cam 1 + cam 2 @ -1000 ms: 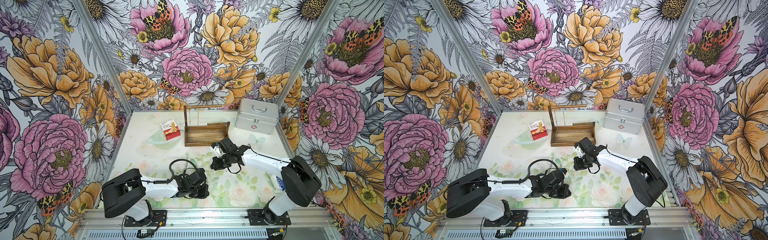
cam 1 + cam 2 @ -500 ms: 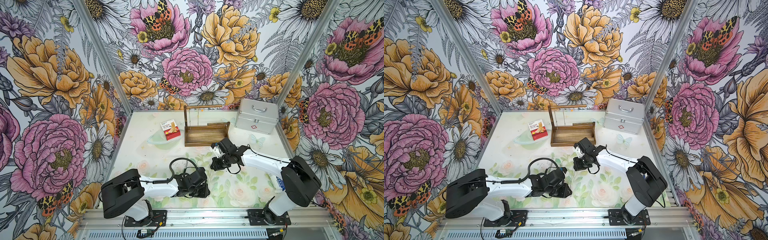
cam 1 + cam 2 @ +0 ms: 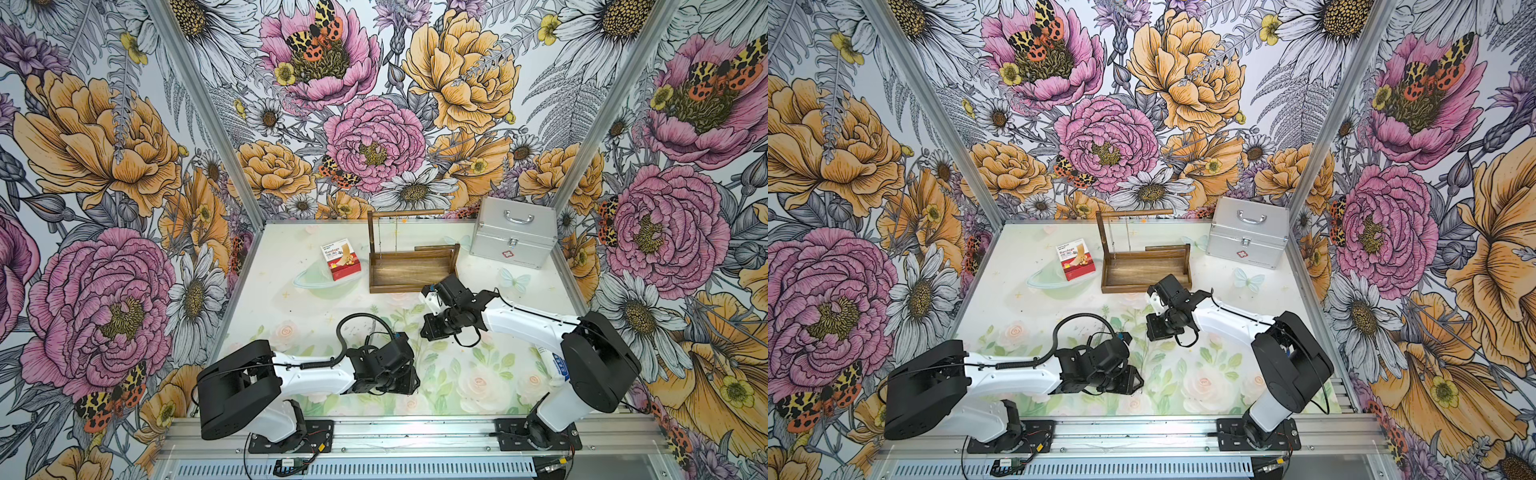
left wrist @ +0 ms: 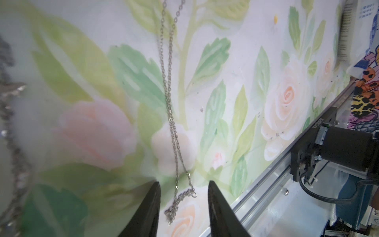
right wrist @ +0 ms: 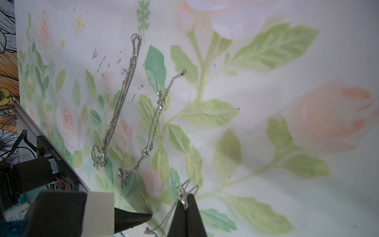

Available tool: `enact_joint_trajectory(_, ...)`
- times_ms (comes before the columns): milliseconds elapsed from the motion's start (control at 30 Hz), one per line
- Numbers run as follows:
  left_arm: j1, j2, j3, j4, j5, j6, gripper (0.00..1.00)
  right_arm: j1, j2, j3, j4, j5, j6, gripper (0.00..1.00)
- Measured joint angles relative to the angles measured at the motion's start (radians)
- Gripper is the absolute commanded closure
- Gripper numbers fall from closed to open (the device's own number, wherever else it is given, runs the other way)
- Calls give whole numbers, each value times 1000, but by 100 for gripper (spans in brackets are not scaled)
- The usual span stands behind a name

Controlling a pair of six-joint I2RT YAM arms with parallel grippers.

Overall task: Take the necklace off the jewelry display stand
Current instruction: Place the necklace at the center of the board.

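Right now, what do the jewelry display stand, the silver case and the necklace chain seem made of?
Jewelry display stand: dark stained wood, matte; grain shows. Silver case: probably aluminium, brushed, ribbed panels, shiny handle. Necklace chain: silvery metal links, glinting; alloy unclear.

On the counter [image 3: 291, 316] there is one dark brown wooden jewelry display stand [image 3: 409, 286], one silver metal case [image 3: 513, 239] and one small red-and-white cardboard box [image 3: 341, 259]. The right wrist view shows three silver chain necklaces: a long doubled necklace [image 5: 123, 96], a thinner necklace [image 5: 152, 127] and a third necklace [image 5: 183, 195]. The strands [image 3: 397, 235] on the stand's rod are too fine to count. There are two white-and-black robot arms, left arm [image 3: 311, 376] and right arm [image 3: 528, 328].
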Motion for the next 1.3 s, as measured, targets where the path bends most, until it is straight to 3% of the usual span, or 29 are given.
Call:
enact_joint_trajectory(167, -15, -71, 0, -21, -25, 28, 83, 0, 22, 14, -1, 0, 0, 100)
enact_joint_trajectory(400, -39, -91, 0, -10, -37, 39, 93, 0, 73, 57, 0, 0, 0, 100)
enact_joint_trajectory(733, -59, 27, 0, 6, -37, 32, 97, 0, 127, 96, 0, 0, 1, 100)
enact_joint_trajectory(1300, -59, 52, 0, 40, -41, 32, 98, -1, 178, 135, -2, -1, 4, 100)
